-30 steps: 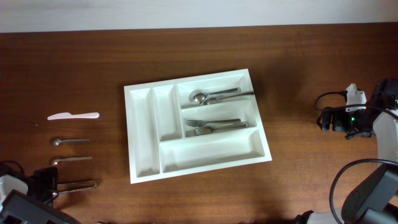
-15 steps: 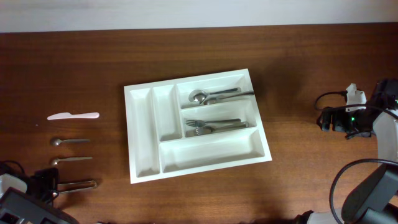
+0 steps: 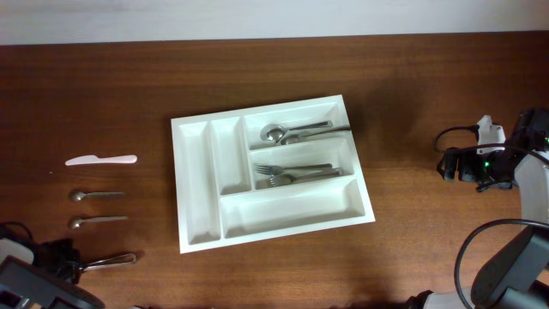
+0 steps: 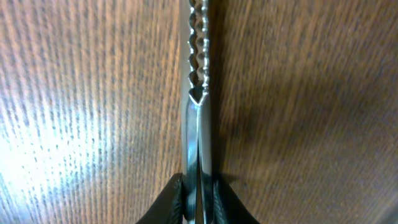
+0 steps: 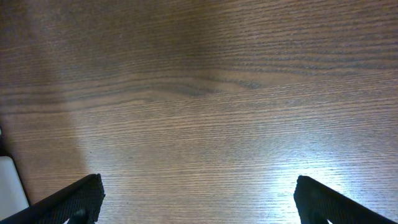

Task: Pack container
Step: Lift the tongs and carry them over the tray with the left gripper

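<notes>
The container [image 3: 196, 184], a white tray with five compartments, lies at the table's middle, with spoons [image 3: 287, 132] and forks [image 3: 296, 173] in two of its wide sections. At the table's front left corner my left gripper [image 3: 73, 265] is shut on a pair of metal tongs [image 3: 110, 259]. The left wrist view shows the tongs on the wood, their two toothed arms pressed together and pointing away, pinched between my left gripper's [image 4: 199, 196] black pads. My right gripper [image 3: 447, 163] hangs open near the table's right side. In its wrist view, only bare wood shows between the right gripper's [image 5: 199, 202] fingers.
A white plastic knife [image 3: 101, 160] and two small metal spoons [image 3: 94, 196] [image 3: 97, 221] lie in a column at the left, just behind the held tongs. The right arm's cables [image 3: 493, 240] loop over the right edge. A white corner [image 5: 9, 186] shows at the right wrist view's left edge.
My left gripper has shut on the tongs' arms. The tongs' arms have been squeezed together and shifted slightly. The right arm has not moved.
</notes>
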{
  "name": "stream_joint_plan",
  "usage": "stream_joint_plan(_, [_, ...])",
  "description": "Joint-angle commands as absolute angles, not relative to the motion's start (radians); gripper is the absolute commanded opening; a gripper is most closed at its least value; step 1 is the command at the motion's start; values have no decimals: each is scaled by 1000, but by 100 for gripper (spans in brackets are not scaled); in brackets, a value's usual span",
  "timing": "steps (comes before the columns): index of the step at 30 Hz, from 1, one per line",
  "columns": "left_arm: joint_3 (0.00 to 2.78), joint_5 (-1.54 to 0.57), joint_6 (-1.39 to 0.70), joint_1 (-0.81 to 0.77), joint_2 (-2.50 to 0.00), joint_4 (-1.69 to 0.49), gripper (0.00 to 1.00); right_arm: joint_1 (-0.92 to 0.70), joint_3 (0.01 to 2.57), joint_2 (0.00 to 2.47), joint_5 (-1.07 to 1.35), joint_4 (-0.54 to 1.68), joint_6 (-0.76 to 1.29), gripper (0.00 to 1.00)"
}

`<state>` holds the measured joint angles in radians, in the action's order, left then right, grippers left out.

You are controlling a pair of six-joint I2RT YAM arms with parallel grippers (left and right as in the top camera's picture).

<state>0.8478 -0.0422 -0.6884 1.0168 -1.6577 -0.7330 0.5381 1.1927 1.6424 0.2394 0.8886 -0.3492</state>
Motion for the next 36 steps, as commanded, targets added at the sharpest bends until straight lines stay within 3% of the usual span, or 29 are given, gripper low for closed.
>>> stream_joint_plan(1, [890,-83,-657,1014,-1677,-750,15,545,1190,1642,258,889,-359,99])
stream_joint_plan(9, [1068,-99,-586,935,-1579,-860,11,545,1190,1642,258,889,-359,99])
stream_joint_plan(15, [1257,-170,-474,780,-1423,-903,11,545,1190,1642,258,889,-359,99])
stream_joint_plan(21, [1334,-169,-409,503,-1257,-911,11,545,1190,1642,258,888,-359,99])
stream_joint_plan(26, [1334,-168,-402,211,-1181,-922,11,545,1190,1642,258,888,-359,99])
stream_joint_plan(31, [1323,-160,-267,-104,-1180,-933,11,545,1190,1642,258,889,-359,99])
stream_joint_plan(36, [1321,-160,-104,-310,-1212,-997,22,545,1190,1642,258,889,-359,99])
